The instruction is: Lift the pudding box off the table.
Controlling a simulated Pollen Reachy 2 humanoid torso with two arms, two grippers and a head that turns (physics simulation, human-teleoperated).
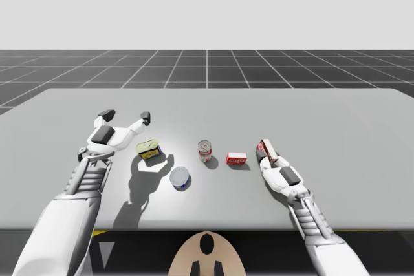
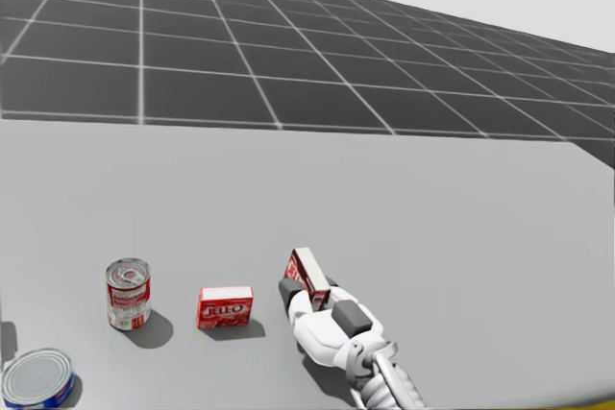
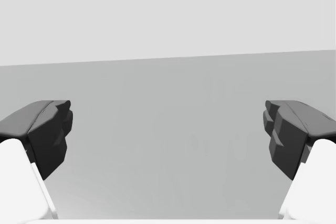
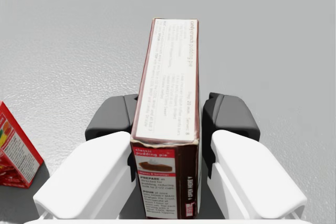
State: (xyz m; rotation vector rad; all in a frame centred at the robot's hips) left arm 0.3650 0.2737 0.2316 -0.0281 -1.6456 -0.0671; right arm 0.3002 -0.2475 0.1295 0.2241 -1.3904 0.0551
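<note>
The pudding box, brown and red with a white printed side, stands on its narrow edge between the fingers of my right gripper, which is shut on it from both sides. From above, the pudding box is at the table's right of centre, with my right gripper around it. The head view has the pudding box tilted in that same gripper. I cannot tell whether it touches the table. My left gripper is open at the left, with only bare table ahead of it.
A small red box lies just left of my right gripper. Further left are a red-and-white can, a blue-and-white can and a yellow-and-blue tin. A dark gridded floor stretches far behind the table.
</note>
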